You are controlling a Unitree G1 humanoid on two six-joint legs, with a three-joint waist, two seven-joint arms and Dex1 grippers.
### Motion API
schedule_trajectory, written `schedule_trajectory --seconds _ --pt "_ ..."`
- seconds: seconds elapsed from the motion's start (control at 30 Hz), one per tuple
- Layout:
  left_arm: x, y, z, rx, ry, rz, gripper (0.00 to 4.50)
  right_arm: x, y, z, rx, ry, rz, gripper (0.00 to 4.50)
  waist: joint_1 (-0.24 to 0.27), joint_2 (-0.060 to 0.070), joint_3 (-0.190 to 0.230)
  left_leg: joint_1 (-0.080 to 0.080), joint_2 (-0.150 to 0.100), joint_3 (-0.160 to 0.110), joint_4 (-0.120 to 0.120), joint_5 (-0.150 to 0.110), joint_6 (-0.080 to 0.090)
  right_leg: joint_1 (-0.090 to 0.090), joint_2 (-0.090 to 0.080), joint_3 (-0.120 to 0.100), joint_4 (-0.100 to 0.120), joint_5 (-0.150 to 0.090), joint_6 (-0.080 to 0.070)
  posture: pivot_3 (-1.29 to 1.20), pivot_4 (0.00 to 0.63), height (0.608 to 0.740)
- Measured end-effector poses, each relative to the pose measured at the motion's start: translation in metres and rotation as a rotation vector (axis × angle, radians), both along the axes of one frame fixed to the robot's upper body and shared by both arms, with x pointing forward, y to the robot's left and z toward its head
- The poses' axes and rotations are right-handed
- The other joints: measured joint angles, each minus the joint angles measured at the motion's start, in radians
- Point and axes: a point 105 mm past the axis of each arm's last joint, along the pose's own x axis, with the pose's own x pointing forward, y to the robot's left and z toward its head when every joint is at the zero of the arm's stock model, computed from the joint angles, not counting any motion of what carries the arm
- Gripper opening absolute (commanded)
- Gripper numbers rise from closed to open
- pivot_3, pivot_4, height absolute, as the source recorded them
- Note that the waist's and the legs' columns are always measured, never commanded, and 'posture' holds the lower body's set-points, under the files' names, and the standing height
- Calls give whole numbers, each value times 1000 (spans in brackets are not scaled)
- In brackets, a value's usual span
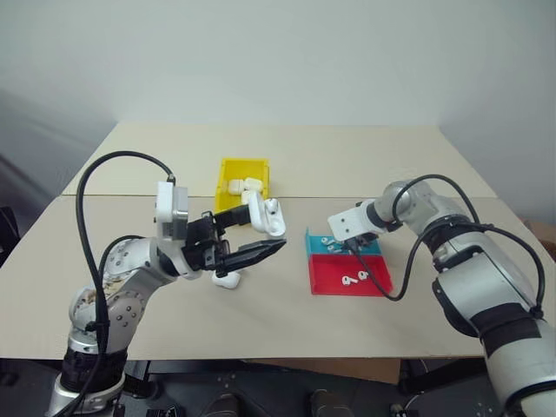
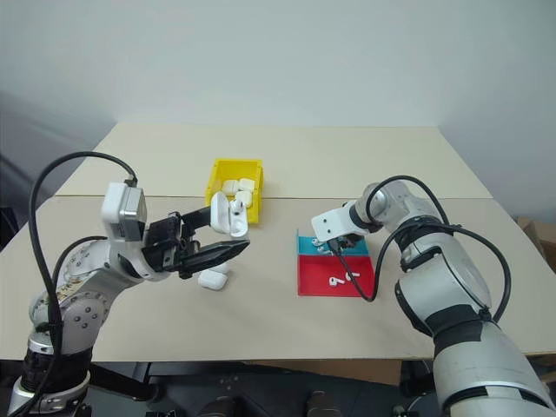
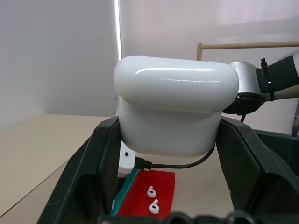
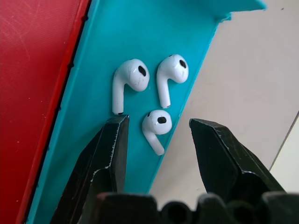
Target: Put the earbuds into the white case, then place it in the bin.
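Three earbuds, right wrist view: tiny glossy earbuds [image 4: 157, 124] lay in the teal tray [image 4: 88, 93] beside the red tray [image 4: 32, 70]; the right gripper [image 4: 158, 133] had its fingers apart, straddling the nearest bud without touching it.
Handling: light, slick and rounded, likely to squirt out; a pinch across the bulb looked safest.
Left wrist view: the white case [image 3: 173, 107] sat clamped between the left gripper's black fingers [image 3: 100, 172], held by its lower body, lid above.
Handling of case: rigid, smooth, hinge delicate; the grip belonged on the body.
Head views: the left gripper [image 1: 248, 236] held the open case above the table [image 1: 417, 165]; another case [image 1: 227, 279] lay below; the yellow bin [image 1: 224, 164] held more.
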Motion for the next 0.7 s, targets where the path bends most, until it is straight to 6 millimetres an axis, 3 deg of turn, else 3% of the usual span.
schedule_trajectory --seconds 0.17,0.7 --pt "0 0 0 4 -1 4 2776 1 0 -1 2 -10 -6 572 -1 0 0 1 0 0 0 0 0 1 0 0 0 0 0 0 150 740" --pt "0 3 1 10 -3 11 2776 4 1 1 45 -16 -39 572 0 0 0 1 0 0 0 0 0 1 0 0 1 0 0 0 150 740"
